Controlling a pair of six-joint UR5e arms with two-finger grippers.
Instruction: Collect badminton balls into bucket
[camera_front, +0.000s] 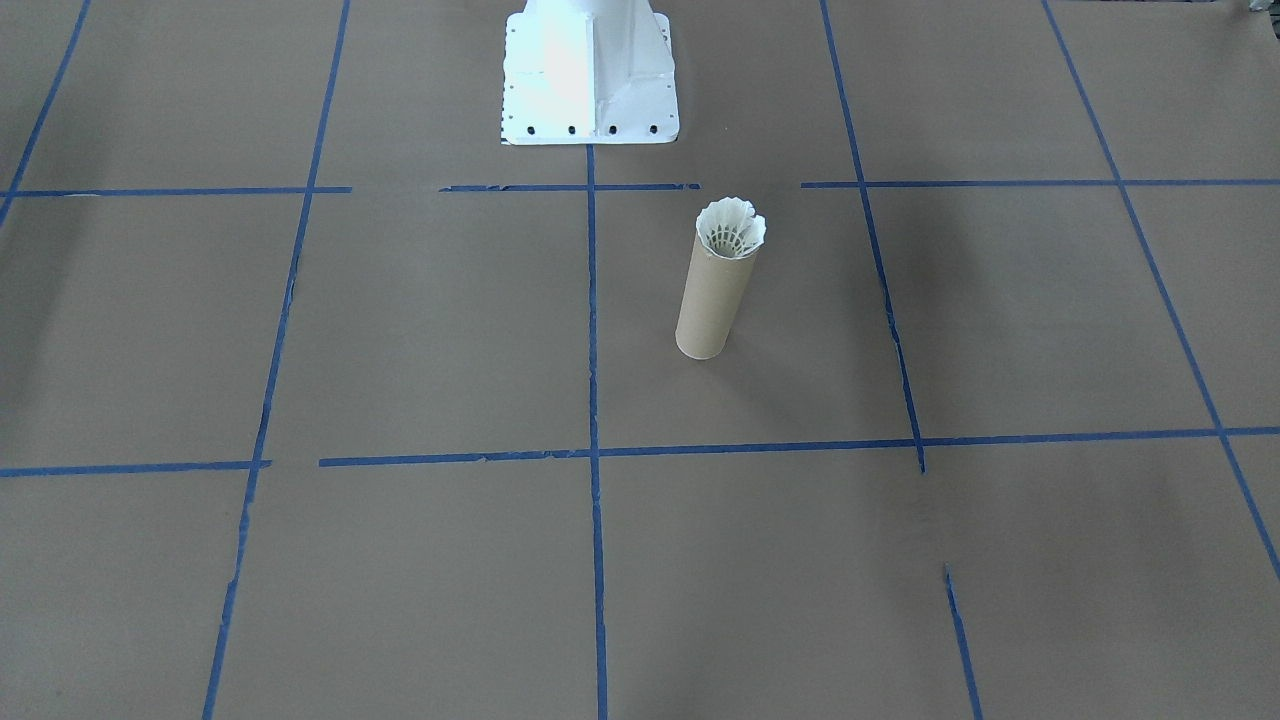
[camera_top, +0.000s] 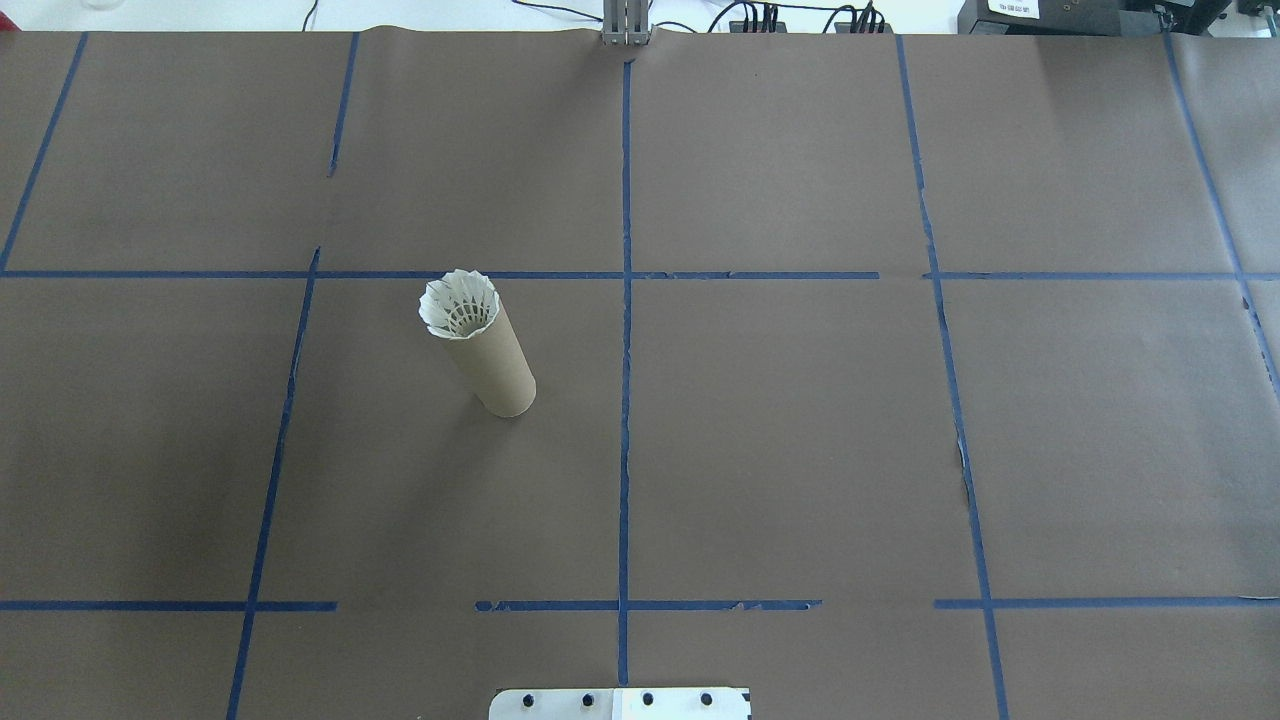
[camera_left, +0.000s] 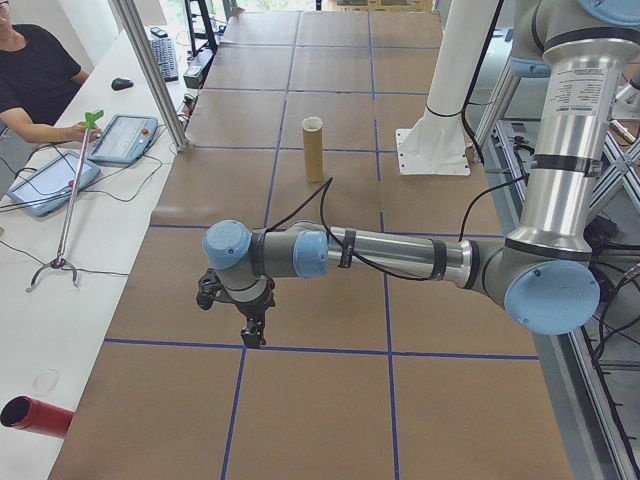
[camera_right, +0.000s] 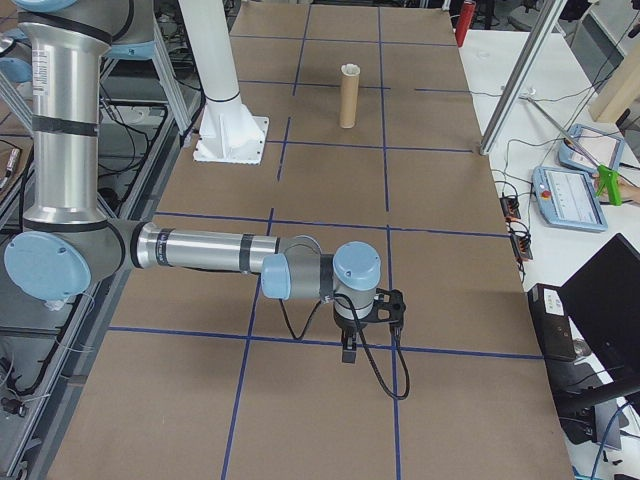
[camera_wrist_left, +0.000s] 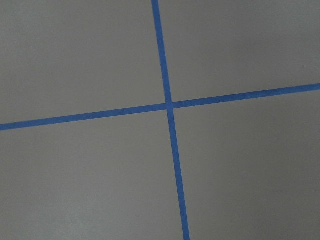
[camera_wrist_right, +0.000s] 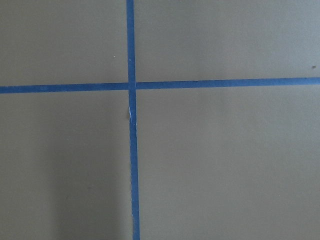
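With the shuttlecock (camera_top: 459, 305) already seated skirt-up in the tube (camera_top: 492, 367), left of centre in the overhead view, nothing seems left but to keep both arms well clear; neither gripper's jaw state can be told.
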